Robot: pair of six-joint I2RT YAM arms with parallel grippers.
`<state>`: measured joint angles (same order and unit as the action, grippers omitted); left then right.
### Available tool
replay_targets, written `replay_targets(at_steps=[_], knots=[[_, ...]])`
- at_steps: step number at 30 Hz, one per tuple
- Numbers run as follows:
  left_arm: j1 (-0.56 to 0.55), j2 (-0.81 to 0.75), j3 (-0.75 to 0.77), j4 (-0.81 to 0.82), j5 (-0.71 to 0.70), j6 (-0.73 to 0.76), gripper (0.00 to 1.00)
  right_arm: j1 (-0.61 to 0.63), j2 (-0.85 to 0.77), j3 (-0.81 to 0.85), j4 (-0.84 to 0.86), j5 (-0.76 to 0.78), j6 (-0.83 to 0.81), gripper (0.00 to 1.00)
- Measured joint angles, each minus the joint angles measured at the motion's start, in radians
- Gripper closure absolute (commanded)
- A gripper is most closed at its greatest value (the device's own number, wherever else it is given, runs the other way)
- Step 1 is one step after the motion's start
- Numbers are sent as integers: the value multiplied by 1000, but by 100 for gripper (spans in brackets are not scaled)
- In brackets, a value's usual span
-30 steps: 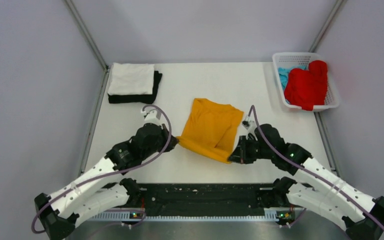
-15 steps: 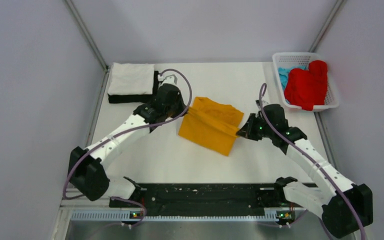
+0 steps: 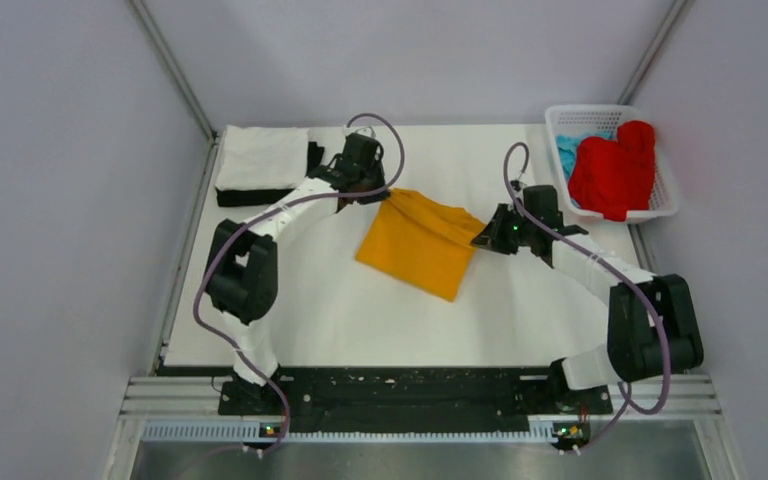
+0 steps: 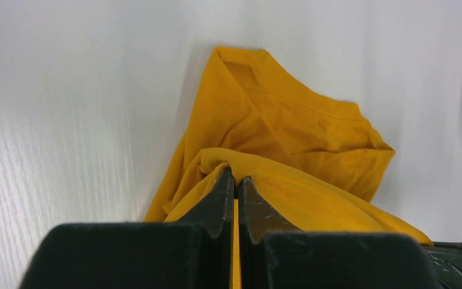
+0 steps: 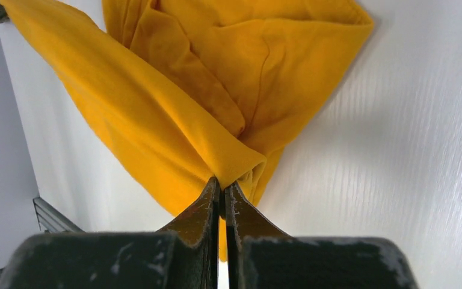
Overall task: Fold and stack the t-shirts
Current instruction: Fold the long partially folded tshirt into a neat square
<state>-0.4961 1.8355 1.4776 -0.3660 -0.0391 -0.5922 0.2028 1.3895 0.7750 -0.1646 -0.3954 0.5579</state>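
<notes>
White plastic lattice basket (image 3: 600, 108) at the far right corner of a flat white tabletop (image 3: 340, 320), close against its right edge. Along the near edge, a black strip (image 3: 410, 388), just beyond a ribbed silver metal rail (image 3: 410, 431). All around, plain grey walls (image 3: 60, 200), with slanting metal struts (image 3: 170, 70).

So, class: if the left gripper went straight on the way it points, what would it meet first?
Likely the mustard t-shirt: the left gripper pinches its edge, and the rest lies just ahead.

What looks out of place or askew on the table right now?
Nothing is damaged or spilled. The mustard t-shirt lies skewed to the edges of the table, pinched mid-fold by the left hand and right hand. The red t-shirt hangs over the near rim of the basket.
</notes>
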Motion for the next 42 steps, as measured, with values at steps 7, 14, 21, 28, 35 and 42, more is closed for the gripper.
replay_targets(at_steps=[7, 14, 21, 28, 35, 42], knots=[[55, 201, 137, -10, 47, 7, 36, -5, 185, 85, 99, 44, 12, 41], [91, 249, 219, -7, 93, 23, 1, -11, 222, 157, 99, 211, 10, 1], [89, 186, 158, 66, 286, 27, 1, -2, 84, 73, 242, 72, 19, 1], [84, 259, 245, 105, 494, 23, 1, 11, 182, 41, 466, -127, 111, 1], [89, 448, 370, 55, 469, 34, 1, 11, 382, 110, 474, -113, 123, 2], [98, 498, 412, 24, 416, 37, 1, 11, 472, 175, 475, -56, 123, 2]])
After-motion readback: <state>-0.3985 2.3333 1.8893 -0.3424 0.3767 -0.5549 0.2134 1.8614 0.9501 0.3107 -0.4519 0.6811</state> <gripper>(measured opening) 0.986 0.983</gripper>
